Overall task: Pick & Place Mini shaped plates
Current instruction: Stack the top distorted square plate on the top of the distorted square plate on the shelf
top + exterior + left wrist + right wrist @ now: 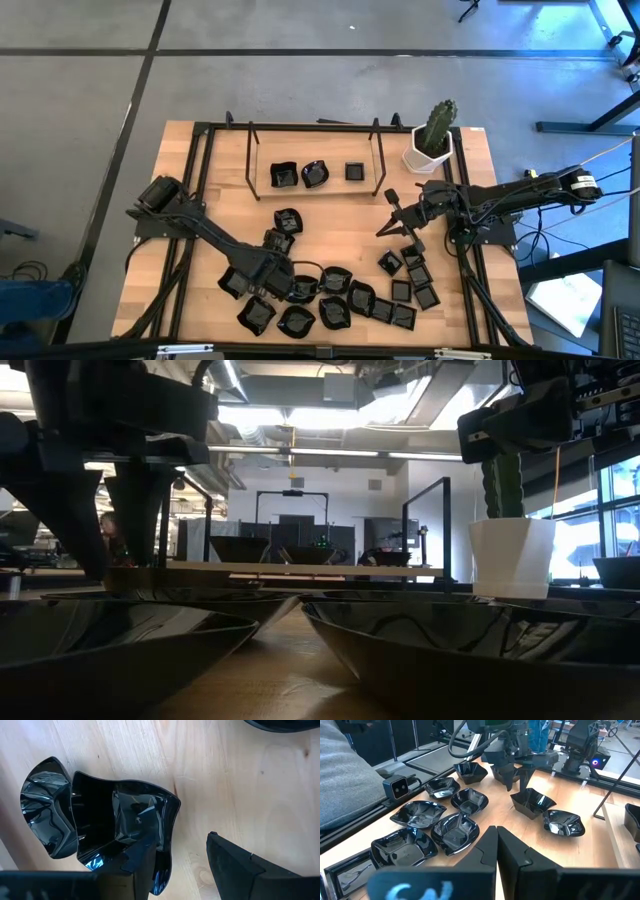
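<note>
The left tool (268, 282) stands low over the desk (340, 225), close to its near edge, among the crowd of mini shaped plates (335, 300). Its fingers (240, 865) are partly open and grip nothing; in the left wrist view one glossy black plate (125, 825) lies on the wood with one finger at its rim and the other finger apart on bare wood, so the plate sits beside the gap, not fully within it. That stance suggests a pick is being lined up on this plate.

The right tool (392, 218) hangs above the middle of the desk toward the right edge, its fingers pressed together and empty; it seems merely to wait.

Three plates (315, 173) already rest on the raised rack (262, 190) by the far edge, which looks like the drop-off spot. The loose plates lie along the near edge and toward the near right corner, apparently the supply awaiting transfer.
</note>
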